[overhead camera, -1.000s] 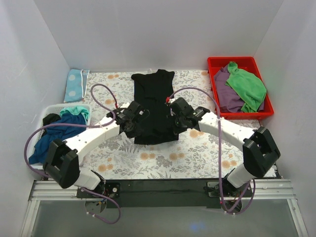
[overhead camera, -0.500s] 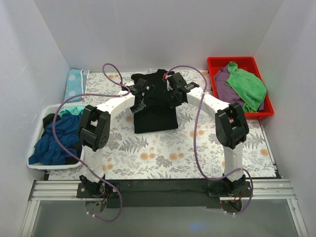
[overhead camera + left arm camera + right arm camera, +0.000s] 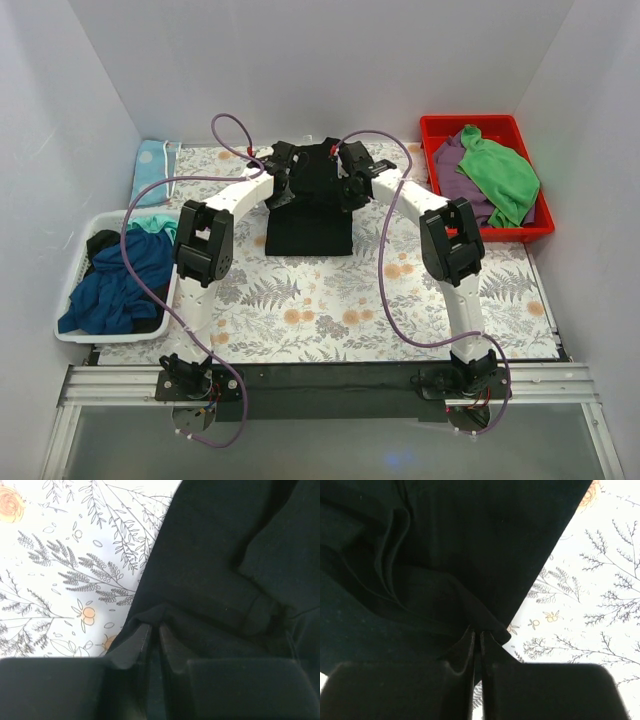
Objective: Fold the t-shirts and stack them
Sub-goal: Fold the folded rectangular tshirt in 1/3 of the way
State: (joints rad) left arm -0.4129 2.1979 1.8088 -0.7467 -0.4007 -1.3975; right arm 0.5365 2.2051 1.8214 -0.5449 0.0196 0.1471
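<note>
The black t-shirt (image 3: pixel 310 228) sits in the far middle of the table, on the flower-printed table cover (image 3: pixel 320 310). Its near part lies flat as a dark rectangle and its far part is bunched between the two grippers. The left gripper (image 3: pixel 281 185) is at the shirt's left edge and the right gripper (image 3: pixel 347 185) at its right edge, both arms reaching far forward and inward. In the left wrist view the left gripper (image 3: pixel 155 630) has its fingers (image 3: pixel 131 647) drawn almost together, with only a thin slit between them, pinching a ridge of the black cloth right at its edge, where the printed cover shows beside it. In the right wrist view the right gripper (image 3: pixel 477 635) is likewise closed down to a hairline gap, its fingers (image 3: pixel 492 647) nipping a raised fold of the same shirt near a corner of the cloth, wrinkles running away from the pinch. At the table's left edge a white basket (image 3: pixel 100 338) holds a dark blue t-shirt (image 3: pixel 115 285), with a teal t-shirt (image 3: pixel 152 225) at its far end. Beyond the basket, in the far left corner, lies a light blue dotted cloth (image 3: pixel 150 172). At the far right stands a red bin (image 3: pixel 470 121) holding a green cloth (image 3: pixel 500 175) on top of a purple cloth (image 3: pixel 458 190)
</note>
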